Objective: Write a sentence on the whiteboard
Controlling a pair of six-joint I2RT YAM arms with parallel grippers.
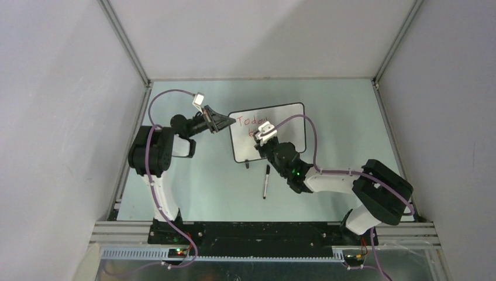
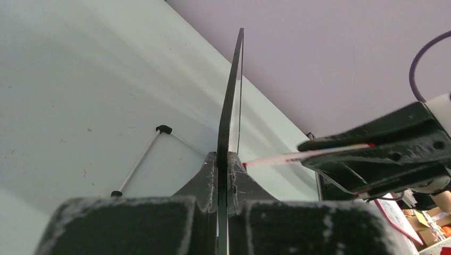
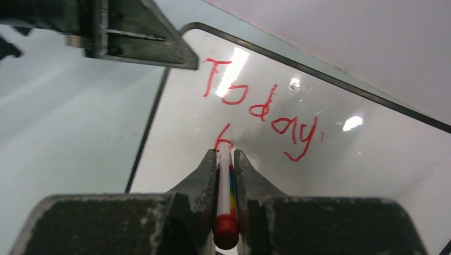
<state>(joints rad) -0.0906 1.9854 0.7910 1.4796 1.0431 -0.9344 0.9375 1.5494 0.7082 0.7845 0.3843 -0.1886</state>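
The whiteboard [image 1: 289,126] stands tilted at mid-table, its black frame seen edge-on in the left wrist view [image 2: 230,106]. My left gripper [image 1: 231,122] [image 2: 223,159] is shut on the board's left edge. My right gripper [image 1: 261,137] [image 3: 225,154] is shut on a red-capped white marker [image 3: 225,191] [image 2: 308,155], whose tip touches the board's face. The sentence [image 3: 260,103] reads "Today" in red, with one first letter [image 3: 223,139] below it, right at the marker's tip. The left gripper's finger [image 3: 133,37] shows at the board's top left corner.
A thin pen [image 1: 266,181] [image 2: 139,162] lies on the pale green table in front of the board. A small black foot [image 1: 247,165] sticks out under the board's near edge. Grey enclosure walls with metal rails [image 1: 126,44] close in three sides.
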